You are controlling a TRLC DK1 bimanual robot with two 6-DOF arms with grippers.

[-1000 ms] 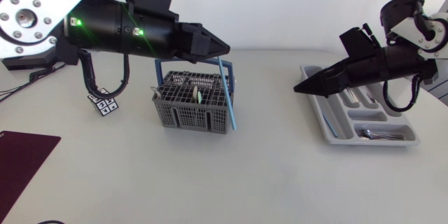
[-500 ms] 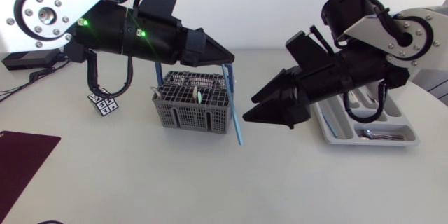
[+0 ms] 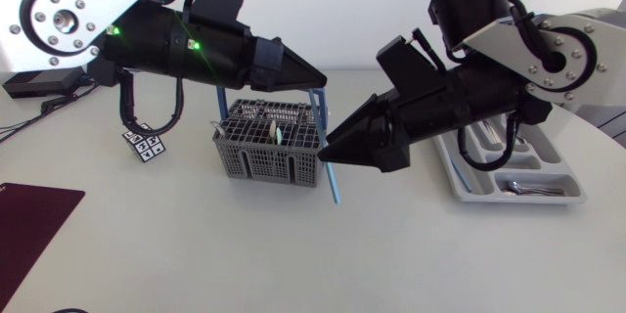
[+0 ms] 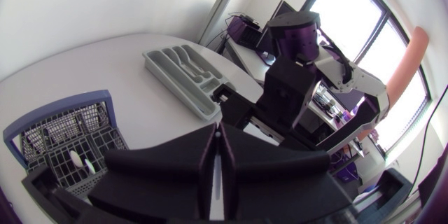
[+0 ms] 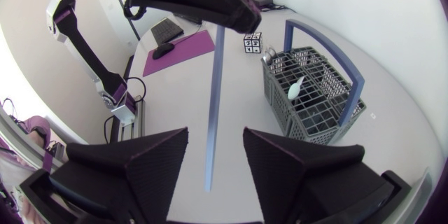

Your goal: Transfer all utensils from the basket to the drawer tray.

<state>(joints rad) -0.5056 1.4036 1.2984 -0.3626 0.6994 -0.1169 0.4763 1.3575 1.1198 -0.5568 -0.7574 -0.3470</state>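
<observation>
Hanging just right of the basket [image 3: 269,152], blue stick [image 3: 334,184] is pinched in left hand [image 3: 315,80]; right hand [image 5: 216,133] gapes around it, untouching. Basket holds more utensils, tray [image 3: 460,181] at right has some: roughly midway.

A white table [image 3: 293,254] is seen, with a grey basket [image 3: 264,164] with a blue handle set near its middle. A grey drawer tray [image 3: 518,199] is placed well apart, on the right. A small black-and-white patterned cube [image 3: 144,145] is set near the basket's left, and a dark maroon mat [image 3: 29,220] is laid at the left edge.
</observation>
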